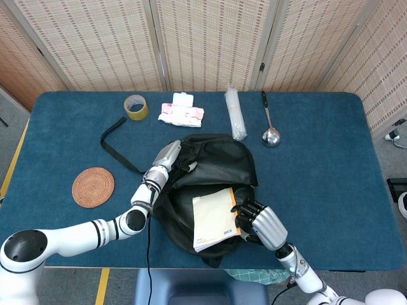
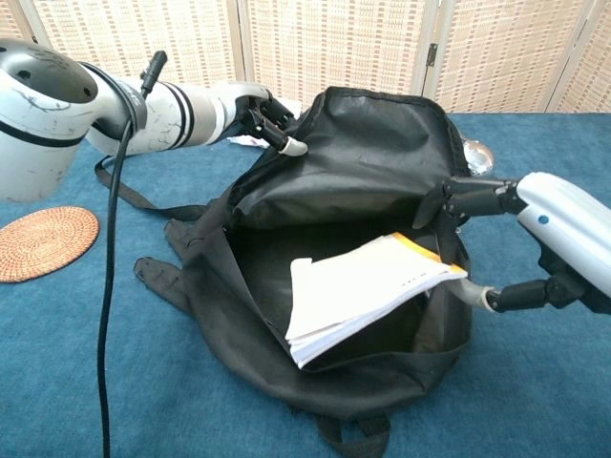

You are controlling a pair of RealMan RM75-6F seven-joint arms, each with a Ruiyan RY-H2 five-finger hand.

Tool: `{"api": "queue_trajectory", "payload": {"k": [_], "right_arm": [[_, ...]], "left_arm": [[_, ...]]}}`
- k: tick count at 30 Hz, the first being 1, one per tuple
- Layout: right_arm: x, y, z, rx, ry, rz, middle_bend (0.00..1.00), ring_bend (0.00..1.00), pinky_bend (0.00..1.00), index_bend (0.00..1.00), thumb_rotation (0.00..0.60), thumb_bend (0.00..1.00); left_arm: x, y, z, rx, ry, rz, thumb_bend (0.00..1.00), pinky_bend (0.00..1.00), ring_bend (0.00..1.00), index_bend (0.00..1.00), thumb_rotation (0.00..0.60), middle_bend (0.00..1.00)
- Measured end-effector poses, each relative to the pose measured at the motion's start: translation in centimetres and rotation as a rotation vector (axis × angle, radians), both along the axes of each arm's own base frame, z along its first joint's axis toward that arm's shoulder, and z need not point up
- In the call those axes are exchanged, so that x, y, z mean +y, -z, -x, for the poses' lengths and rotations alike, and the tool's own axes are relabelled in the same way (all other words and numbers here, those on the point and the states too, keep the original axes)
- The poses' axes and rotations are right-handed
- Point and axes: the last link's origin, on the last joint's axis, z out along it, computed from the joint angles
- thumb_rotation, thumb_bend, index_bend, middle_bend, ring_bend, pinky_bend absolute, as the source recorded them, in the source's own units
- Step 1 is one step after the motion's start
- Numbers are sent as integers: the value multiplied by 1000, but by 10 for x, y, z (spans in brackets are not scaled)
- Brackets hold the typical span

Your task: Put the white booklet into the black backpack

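Now the right hand (image 1: 264,222), grasping the white booklet (image 1: 215,218), must push it into the black backpack (image 1: 219,166), whose rim the left hand (image 1: 166,155) grips.

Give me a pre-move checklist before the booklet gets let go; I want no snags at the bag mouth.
1. Backpack mouth open: ok, the left hand holds the upper edge up.
2. Right hand holds the white booklet: ok.
3. Booklet over the opening: ok, its free end sits inside.
4. Booklet fully inside: not ok, the held end is at the rim.
5. Inside free of other items: cannot tell, interior is dark.
6. Strap clear of the mouth: ok.
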Motion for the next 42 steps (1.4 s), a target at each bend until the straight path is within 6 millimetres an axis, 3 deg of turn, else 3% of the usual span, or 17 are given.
{"api": "queue_trajectory", "payload": {"k": [9, 29, 42], "right_arm": [[-11, 18, 0, 102, 7, 24, 409, 423, 394, 737, 600, 599], [-58, 56, -42, 296, -40, 97, 402, 380, 327, 737, 600, 600], [-77, 76, -54, 410, -62, 144, 374, 389, 295, 737, 600, 602]], "left_arm": [[-2, -2, 2, -6, 3, 6, 495, 0, 215, 646, 600, 299], [-7, -8, -7, -3, 21, 7, 495, 0, 211, 645, 600, 299], [-2, -10, -8, 6, 3, 1, 495, 0, 211, 644, 600, 299]]}}
